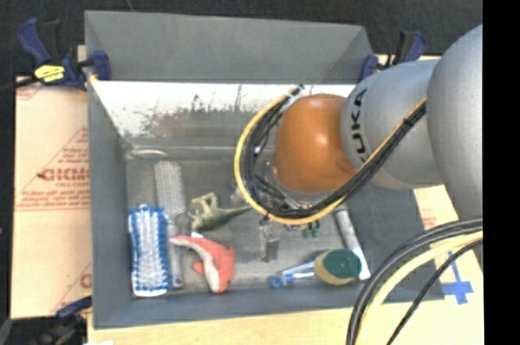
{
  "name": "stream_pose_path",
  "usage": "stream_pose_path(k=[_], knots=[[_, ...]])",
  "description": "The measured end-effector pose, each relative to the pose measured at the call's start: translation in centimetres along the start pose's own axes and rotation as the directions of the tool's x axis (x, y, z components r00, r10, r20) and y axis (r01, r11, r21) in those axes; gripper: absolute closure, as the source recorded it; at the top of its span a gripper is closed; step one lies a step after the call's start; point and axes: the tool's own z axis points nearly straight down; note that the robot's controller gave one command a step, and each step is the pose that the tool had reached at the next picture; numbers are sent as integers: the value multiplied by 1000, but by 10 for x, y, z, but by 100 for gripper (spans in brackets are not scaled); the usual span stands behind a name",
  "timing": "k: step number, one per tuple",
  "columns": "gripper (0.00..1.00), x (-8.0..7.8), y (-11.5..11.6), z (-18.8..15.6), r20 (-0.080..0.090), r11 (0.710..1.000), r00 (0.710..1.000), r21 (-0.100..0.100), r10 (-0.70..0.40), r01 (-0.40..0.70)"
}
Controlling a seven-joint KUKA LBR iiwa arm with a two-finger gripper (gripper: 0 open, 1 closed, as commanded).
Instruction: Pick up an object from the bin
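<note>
- Camera view: reaches into the grey metal bin (227,51) from 3 o'clock with the silver arm (439,124), the orange wrist cover (309,144) ringed by yellow and black cables.
- Puts the tool (269,242) low over a bare patch of floor, toward 6 o'clock from the bin's middle; open or closed, cannot tell; nothing seen gripped.
- Nearest at 9 o'clock of the tool: a curved red and pink piece (210,260), long axis from 10 to 4 o'clock, red end toward 10, just beside the tool, contact not clear.
- At 4 o'clock of the tool: a scrubber with a round green head (337,265), long axis near 3 to 9, head toward 3, blue handle toward the tool.
- At 10 o'clock: a green toy animal (210,211), lying roughly 9 to 3.
- Far toward 9 o'clock: a blue and white brush (150,250) and a grey bristle roller (169,187), both lying 12 to 6.
- At 2 o'clock: a grey rod (345,228), lying 11 to 5.
</note>
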Motion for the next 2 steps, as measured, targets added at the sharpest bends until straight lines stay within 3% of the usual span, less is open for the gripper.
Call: stream_pose_path(k=[1, 2], knots=[[0, -49, 18, 18, 7, 970, 970, 1, 245, -245], [100, -24, 77, 25, 2, 967, 967, 2, 256, -256]])
